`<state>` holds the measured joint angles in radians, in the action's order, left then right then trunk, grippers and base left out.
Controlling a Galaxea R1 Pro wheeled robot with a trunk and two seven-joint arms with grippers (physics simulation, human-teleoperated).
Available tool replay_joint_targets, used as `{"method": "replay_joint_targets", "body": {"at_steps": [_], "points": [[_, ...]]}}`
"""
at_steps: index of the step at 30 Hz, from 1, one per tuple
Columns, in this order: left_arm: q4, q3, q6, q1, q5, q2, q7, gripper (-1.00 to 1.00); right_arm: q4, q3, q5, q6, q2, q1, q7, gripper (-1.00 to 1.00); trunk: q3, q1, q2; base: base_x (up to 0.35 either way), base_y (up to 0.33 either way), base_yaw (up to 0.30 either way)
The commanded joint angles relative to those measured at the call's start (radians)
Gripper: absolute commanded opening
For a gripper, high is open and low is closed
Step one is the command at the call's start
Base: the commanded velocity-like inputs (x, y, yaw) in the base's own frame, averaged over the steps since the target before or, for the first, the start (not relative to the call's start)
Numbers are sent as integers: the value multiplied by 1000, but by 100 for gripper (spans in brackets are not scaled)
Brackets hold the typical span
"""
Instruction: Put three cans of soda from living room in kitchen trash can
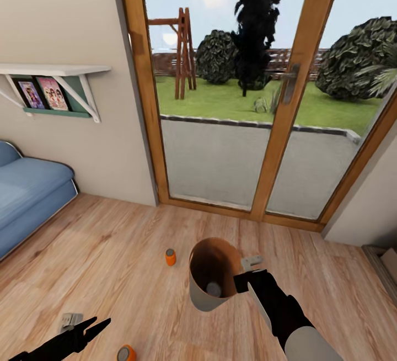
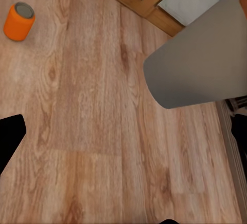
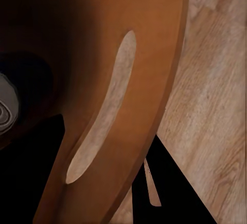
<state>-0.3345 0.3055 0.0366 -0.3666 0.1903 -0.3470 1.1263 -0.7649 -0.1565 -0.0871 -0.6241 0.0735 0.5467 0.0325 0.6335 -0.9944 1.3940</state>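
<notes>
On wood floor (image 1: 110,250) by glass doors (image 1: 231,101) | right gripper (image 1: 242,275) clamps bin (image 1: 205,295) rim | left gripper (image 1: 91,330) spread, orange can (image 1: 126,353) beside | sofa (image 1: 27,195) left

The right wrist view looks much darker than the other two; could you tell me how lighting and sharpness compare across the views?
Right wrist view: the brown-orange inside of the pale grey tapered bin falls into deep shadow, and a pale sliver cuts through its wall like a render artefact. Head view: evenly lit, door frames slanted by perspective, black tree silhouette outside. Left wrist view: soft, flat light on the wood floor, no glare.
</notes>
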Motion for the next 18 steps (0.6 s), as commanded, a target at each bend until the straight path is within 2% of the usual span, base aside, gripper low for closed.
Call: {"method": "replay_joint_targets", "body": {"at_steps": [1,7,8,10,11,13,14,15,17,18], "points": [[0,0,0,0,0,0,0,100,-1,0,7,1,0,0,-9,-100,0,0,0,79,0,0],[0,-1,0,0,0,2,-4,100,-1,0,7,1,0,0,-9,-100,0,0,0,13,0,0],[-17,-9,1,0,0,64,-219,100,-1,0,7,1,0,0,-9,-100,0,0,0,1,0,0],[-41,-16,0,0,-3,114,-350,100,-1,0,7,1,0,0,-9,-100,0,0,0,0,0,0],[-73,-28,0,0,-11,164,-491,100,-1,0,7,1,0,0,-9,-100,0,0,0,0,0,0],[-103,-49,0,0,-30,210,-633,100,-1,0,6,1,-1,0,-9,-100,0,0,0,0,0,0],[-126,-78,0,0,-59,247,-764,100,-1,0,6,1,-1,0,-9,-100,0,0,0,0,0,0],[-134,-91,1,0,-73,262,-821,100,-1,0,6,1,-1,0,-9,-100,0,0,0,0,0,0],[-163,-131,19,0,-120,306,-1016,100,-1,0,6,1,-1,1,-9,-100,0,0,0,0,0,0],[-169,-136,41,0,-126,311,-1042,100,-1,0,6,1,-1,1,-9,-100,0,0,0,0,0,0]]}}
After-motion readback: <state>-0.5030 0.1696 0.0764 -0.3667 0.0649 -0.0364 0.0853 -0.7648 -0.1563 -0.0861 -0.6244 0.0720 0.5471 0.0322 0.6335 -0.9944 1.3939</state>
